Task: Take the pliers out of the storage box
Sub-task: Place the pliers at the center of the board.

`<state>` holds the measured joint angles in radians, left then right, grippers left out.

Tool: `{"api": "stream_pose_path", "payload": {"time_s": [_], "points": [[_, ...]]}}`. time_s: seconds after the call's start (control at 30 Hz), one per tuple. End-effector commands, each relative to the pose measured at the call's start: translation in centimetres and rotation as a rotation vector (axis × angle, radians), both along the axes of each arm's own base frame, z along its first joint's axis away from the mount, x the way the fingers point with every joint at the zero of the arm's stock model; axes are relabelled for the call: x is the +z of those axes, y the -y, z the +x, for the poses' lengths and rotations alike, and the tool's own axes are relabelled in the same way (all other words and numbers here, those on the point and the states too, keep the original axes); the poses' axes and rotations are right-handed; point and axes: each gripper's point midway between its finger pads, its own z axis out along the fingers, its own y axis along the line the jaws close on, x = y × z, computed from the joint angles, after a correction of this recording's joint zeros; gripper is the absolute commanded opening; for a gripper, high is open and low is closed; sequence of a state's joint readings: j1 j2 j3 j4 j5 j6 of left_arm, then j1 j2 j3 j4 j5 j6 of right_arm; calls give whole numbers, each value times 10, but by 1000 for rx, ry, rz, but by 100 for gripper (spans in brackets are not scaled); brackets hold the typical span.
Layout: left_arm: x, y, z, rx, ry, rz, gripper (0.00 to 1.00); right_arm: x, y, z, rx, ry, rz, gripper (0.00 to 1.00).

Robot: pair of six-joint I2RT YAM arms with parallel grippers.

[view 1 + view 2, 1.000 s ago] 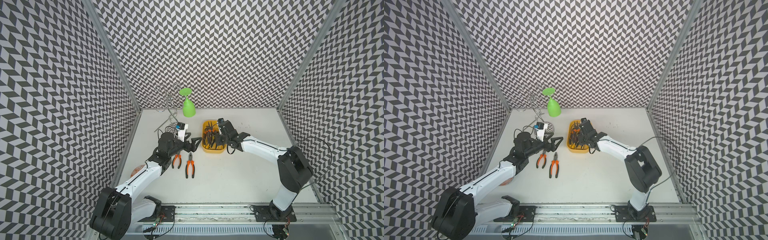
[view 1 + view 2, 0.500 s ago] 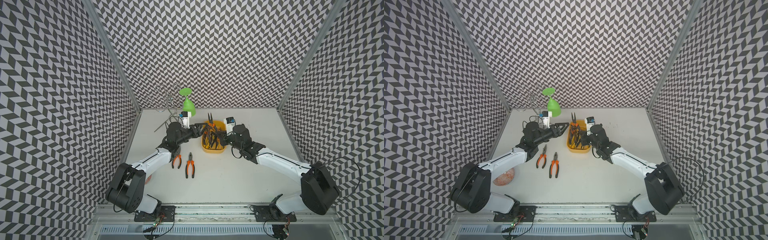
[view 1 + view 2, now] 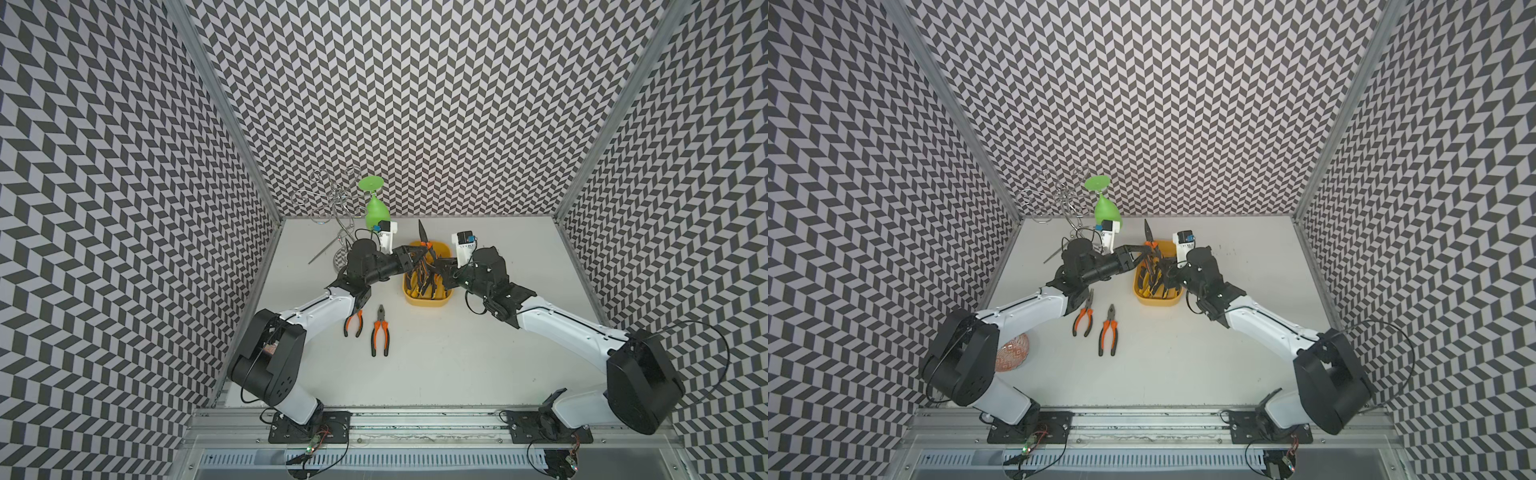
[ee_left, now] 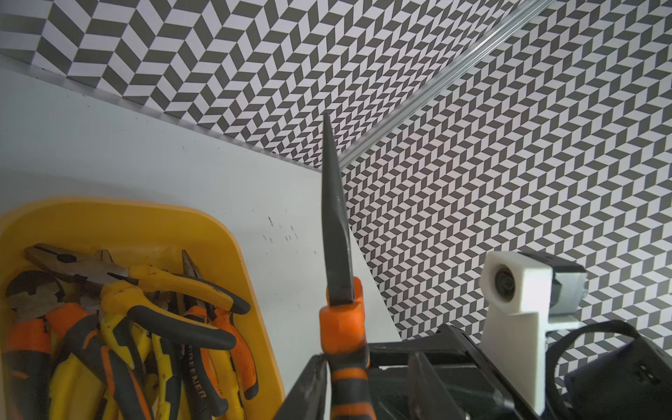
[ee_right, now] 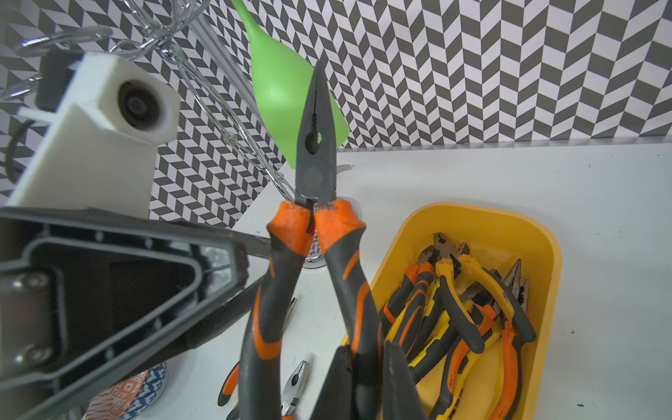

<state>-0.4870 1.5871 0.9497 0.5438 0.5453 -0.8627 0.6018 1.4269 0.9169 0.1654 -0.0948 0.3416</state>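
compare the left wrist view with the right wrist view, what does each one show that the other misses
Only the left wrist view: the right arm's white camera housing. Only the right wrist view: the left arm's camera housing, green goblet, wire rack, loose combination pliers. Both: the raised needle-nose pliers and the yellow storage box of pliers.

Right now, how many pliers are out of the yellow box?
3. Two pairs lie side by side on the table by the left arm; the right claw holds a needle-nosed pair upright. Others could hide beneath it.
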Motion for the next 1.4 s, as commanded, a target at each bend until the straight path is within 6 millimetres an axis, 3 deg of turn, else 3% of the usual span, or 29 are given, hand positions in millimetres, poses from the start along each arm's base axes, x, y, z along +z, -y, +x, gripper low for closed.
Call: {"api": "stream_pose_path", "payload": {"time_s": [0.0, 0.13, 0.43, 0.53, 0.6, 0.7, 0.77, 0.87, 1.13, 1.37], "points": [[15, 11, 1, -29, 38, -17, 46, 44, -8, -7, 61, 136, 70, 0], [15, 16, 8, -32, 36, -14, 48, 47, -8, -10, 74, 154, 68, 0], [13, 22, 6, -62, 25, 0, 9, 47, -2, -8, 45, 163, 31, 0], [9, 20, 0, -72, 28, 21, 2, 48, 4, -10, 33, 182, 7, 18], [5, 18, -7, -84, 29, 37, 0, 47, 8, -15, 40, 206, -27, 46], [-6, 12, -24, -109, 13, 61, 0, 46, 10, -29, 106, 240, -108, 78], [-18, 6, -38, -125, -15, 84, 0, 45, 11, -42, 160, 256, -146, 90], [-37, -4, -66, -161, -49, 105, 0, 40, 9, -68, 283, 290, -187, 98], [-103, -27, -125, -210, -197, 193, 1, 36, 0, -137, 549, 376, -160, 99], [-150, -27, -146, -236, -389, 207, 1, 24, -5, -147, 625, 372, -203, 99]]}}
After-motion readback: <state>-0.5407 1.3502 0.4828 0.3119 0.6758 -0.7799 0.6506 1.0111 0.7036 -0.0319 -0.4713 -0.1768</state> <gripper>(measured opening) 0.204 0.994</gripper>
